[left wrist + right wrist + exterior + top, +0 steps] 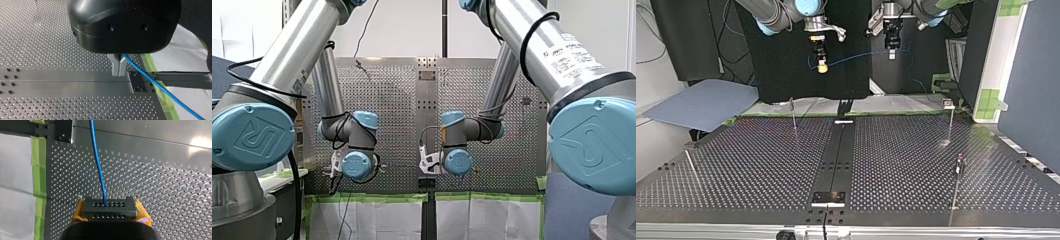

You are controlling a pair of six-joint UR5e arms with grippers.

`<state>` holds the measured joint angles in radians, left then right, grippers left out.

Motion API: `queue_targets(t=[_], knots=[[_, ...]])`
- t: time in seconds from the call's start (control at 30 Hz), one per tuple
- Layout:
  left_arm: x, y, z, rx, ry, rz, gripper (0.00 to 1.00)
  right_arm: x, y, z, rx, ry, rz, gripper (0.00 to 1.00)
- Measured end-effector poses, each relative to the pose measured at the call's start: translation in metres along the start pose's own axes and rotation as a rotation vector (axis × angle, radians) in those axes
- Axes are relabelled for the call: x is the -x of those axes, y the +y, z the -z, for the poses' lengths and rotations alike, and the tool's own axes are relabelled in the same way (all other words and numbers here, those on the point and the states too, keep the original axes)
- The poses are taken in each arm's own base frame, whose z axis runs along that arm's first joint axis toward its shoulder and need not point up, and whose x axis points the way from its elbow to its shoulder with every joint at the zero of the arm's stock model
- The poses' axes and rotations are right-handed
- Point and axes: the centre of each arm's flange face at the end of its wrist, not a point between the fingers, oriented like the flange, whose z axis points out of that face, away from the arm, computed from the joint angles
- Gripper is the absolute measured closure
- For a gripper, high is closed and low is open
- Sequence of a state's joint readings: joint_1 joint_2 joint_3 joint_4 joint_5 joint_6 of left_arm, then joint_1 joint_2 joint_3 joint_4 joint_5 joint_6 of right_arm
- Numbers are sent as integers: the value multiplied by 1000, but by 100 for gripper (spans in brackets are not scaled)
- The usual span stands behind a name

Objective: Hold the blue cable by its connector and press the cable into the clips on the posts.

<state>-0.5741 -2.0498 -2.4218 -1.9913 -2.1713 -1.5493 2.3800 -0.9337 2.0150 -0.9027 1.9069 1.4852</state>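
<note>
You're mid-carry: blue cable [856,56] hangs at the top view's upper middle, right gripper [822,65] clamped on its connector [109,208], left gripper [118,68] pinching it; next, lower it onto the posts [794,115].

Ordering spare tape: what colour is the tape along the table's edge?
The tape is green, clearest in the right wrist view.

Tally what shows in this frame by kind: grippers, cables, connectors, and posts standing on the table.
grippers: 2, my left gripper and my right gripper
blue cable: 1
connector: 1
posts: 4
Total: 8
</note>
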Motion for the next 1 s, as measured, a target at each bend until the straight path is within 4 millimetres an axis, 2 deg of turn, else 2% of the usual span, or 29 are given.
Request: queue_targets(t=[0.2, 0.4, 0.63, 1.0], knots=[[3, 2, 6, -6, -13, 15, 100, -3, 1, 4, 6, -3, -2, 99], [11, 13, 17, 10, -5, 51, 100, -23, -1, 10, -16, 1, -25, 99], [26, 24, 20, 68, -3, 77, 100, -63, 0, 0, -57, 39, -81, 99], [75, 16, -2, 112, -72, 184, 100, -139, -2, -14, -98, 126, -101, 99]])
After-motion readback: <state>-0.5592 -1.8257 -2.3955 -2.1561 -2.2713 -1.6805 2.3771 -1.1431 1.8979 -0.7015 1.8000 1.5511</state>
